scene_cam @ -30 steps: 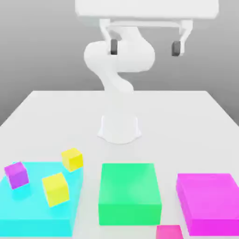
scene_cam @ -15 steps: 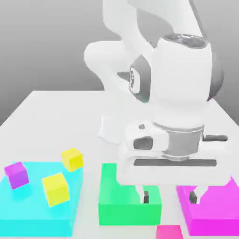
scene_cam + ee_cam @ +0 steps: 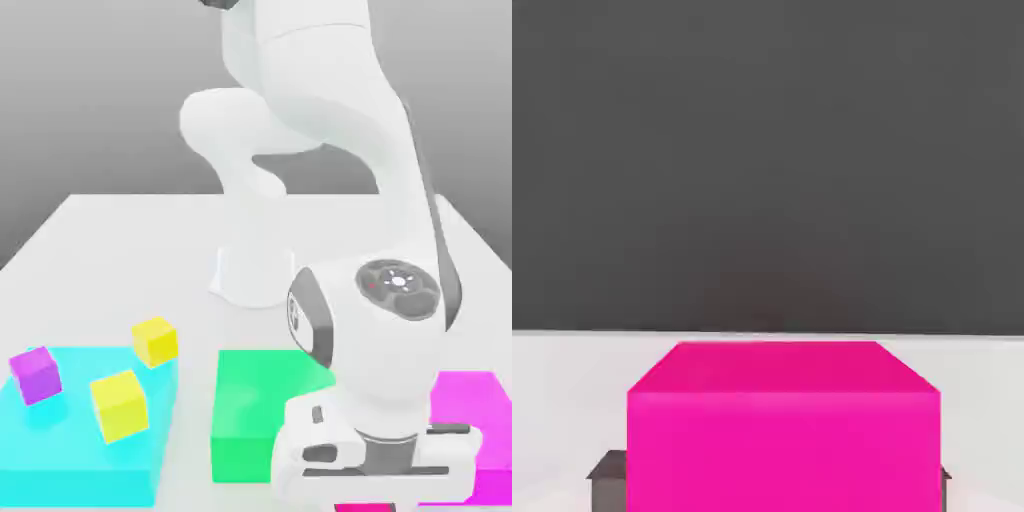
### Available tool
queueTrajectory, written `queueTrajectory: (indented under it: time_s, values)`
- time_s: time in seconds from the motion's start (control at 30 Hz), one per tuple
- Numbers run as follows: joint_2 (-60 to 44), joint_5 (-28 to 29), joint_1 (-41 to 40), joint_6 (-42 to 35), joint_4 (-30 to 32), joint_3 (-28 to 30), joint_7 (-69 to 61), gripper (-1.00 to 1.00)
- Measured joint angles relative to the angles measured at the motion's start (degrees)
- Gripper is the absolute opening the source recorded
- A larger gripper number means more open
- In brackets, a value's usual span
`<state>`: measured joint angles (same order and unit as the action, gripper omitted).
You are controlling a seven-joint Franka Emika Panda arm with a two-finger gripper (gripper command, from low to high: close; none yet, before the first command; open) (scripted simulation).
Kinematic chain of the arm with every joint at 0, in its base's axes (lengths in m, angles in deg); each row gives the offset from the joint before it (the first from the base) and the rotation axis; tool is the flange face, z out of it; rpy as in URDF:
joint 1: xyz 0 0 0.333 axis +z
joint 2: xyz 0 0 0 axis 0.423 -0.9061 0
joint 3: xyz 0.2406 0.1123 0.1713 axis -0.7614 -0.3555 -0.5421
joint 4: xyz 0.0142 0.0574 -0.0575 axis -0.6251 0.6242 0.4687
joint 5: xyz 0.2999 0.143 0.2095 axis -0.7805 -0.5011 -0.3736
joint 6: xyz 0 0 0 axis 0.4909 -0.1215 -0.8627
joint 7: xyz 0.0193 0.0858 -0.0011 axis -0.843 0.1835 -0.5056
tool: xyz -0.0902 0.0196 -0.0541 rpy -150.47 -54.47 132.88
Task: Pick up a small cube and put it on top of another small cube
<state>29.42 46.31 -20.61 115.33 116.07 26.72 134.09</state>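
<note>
We are seeing a plain white surface (image 3: pixel 150 260) bearing a flat cyan block (image 3: pixel 80 485), a flat bright-green block (image 3: pixel 245 420) and a flat magenta block (image 3: pixel 475 405). We are looking at two plain yellow cubes (image 3: pixel 120 405) (image 3: pixel 155 342) and a plain purple cube (image 3: pixel 36 376). The hot-pink cube (image 3: pixel 782 450) is showing one unpatterned colour. The robot arm (image 3: pixel 320 70) is wearing white with grey patches, and the end effector (image 3: pixel 375 465) is showing white with dark-grey slots.

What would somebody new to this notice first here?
Probably the big white arm, reaching down at the exterior view's right. Then the vivid pink cube, between the gripper's fingertips in the hand view. The cyan block, at the exterior view's left, also stands out.
</note>
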Motion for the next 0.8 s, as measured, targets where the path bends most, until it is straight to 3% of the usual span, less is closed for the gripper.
queueTrajectory:
  time_s: [0.1, 0.4, 0.57, 0.63, 0.67, 0.7, 0.8]
  values:
    - [5.7, -1.6, -1.0, -4.5, 1.2, -1.1, -1.2, -1.00]
    - [20.5, -4.4, -13.9, -11.3, 9.0, 10.6, -2.5, -1.00]
    - [29.0, -7.2, -31.9, -14.6, 14.0, 19.1, -4.1, -1.00]
    - [26.8, -8.6, -40.3, -11.3, 15.1, 17.7, -5.2, -1.00]
    - [25.1, -9.0, -39.1, -9.1, 15.6, 15.6, -5.4, -1.00]
    - [24.1, -9.1, -36.5, -8.0, 15.8, 14.3, -5.5, 1.00]
    - [24.1, -9.1, -36.6, -8.0, 15.8, 14.3, -5.5, 1.00]
